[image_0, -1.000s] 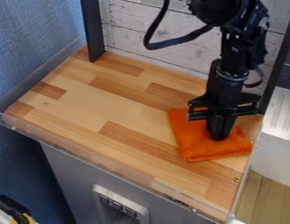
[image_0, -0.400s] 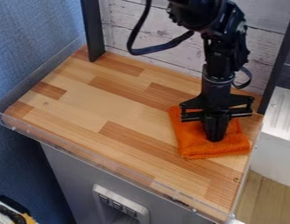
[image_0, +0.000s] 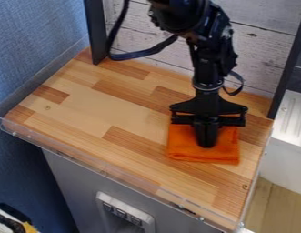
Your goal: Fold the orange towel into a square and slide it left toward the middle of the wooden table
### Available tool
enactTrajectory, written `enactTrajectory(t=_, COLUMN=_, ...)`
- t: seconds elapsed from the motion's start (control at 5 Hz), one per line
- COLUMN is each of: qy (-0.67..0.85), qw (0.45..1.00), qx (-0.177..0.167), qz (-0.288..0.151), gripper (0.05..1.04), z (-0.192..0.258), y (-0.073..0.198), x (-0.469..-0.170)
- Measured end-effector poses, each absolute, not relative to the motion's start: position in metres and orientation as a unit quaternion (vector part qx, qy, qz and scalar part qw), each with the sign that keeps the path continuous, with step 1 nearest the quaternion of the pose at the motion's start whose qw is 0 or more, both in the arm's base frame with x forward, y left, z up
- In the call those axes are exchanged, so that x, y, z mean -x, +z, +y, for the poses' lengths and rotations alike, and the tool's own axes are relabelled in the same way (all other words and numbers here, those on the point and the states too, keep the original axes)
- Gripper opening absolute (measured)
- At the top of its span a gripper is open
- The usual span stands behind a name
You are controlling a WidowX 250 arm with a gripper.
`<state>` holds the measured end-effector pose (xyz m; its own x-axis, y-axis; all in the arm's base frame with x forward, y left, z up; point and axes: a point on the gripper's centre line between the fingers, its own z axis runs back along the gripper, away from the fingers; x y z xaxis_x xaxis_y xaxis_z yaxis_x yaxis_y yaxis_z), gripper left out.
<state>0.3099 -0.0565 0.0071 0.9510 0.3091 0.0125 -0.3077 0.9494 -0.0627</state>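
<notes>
Drops the arm [image_0: 207, 59] in from the top edge, right of centre. Bends at the upper joint [image_0: 177, 13], then runs down, nearly upright, through the wrist [image_0: 207, 85]. Points the gripper [image_0: 206, 145] down, right of centre, below mid-frame; fingers [image_0: 205, 132] together, crossbar spread left to right above them.

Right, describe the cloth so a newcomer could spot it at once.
Find the wooden counter, then its right half, beneath the black pincer. The folded cloth there is squarish and bright orange, unlike the tan wood around it.
</notes>
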Motion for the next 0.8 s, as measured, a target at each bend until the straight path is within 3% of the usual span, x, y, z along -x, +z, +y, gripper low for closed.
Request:
enactTrajectory(t=0.4, qy=0.071, qw=0.997, qx=0.007, qz=-0.016, gripper=0.082, z=-0.037, y=0.007, x=-0.297)
enactTrajectory(t=0.6, qy=0.043, qw=0.999, qx=-0.006, qz=0.001, gripper=0.231, z=-0.029, y=0.009, x=-0.291)
enactTrajectory(t=0.8, qy=0.021, qw=1.000, qx=-0.015, qz=0.018, gripper=0.478, z=-0.026, y=0.020, x=-0.284)
